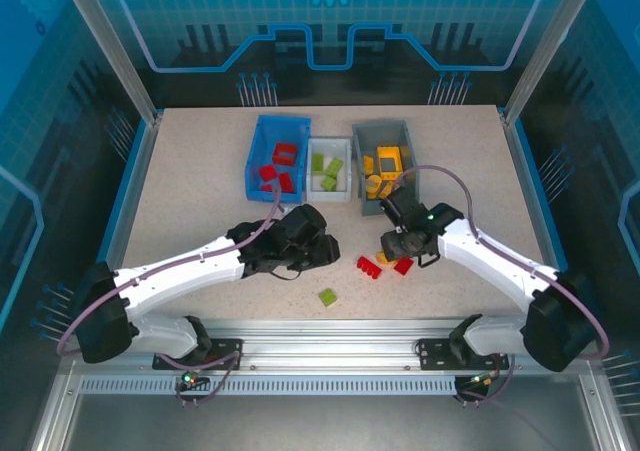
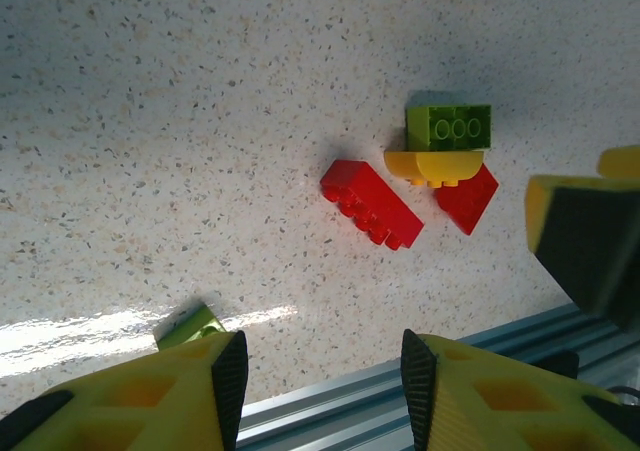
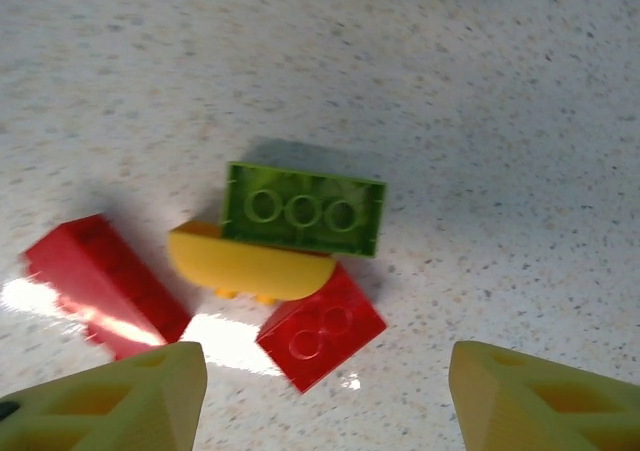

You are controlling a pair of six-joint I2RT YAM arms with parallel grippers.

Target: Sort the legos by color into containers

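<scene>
**Sorting by colour, late stage.** From above, I see the blue bin (image 1: 252,166) holding red bricks, the white bin (image 1: 330,196) lime-green ones and the grey bin (image 1: 358,161) yellow-orange ones. No colour looks misplaced.

Five pieces lie unsorted on the table (image 1: 200,191):
- **Cluster of three:** a lime-green brick (image 3: 303,209), a yellow curved piece (image 3: 250,271) and a square red brick (image 3: 320,336) lie touching. I cannot tell whether they are clipped together.
- **Beside it:** a long red brick (image 3: 105,286).
- **Well apart, toward the near rail:** a loose lime-green brick (image 1: 328,297).

The right gripper (image 3: 325,401) hangs over the cluster, jaws spread wide and holding nothing. The left gripper (image 2: 325,381) sits just beside, jaws about half apart and likewise empty.

I judge most of the work done, with the cluster likely needing to be separated first.
</scene>
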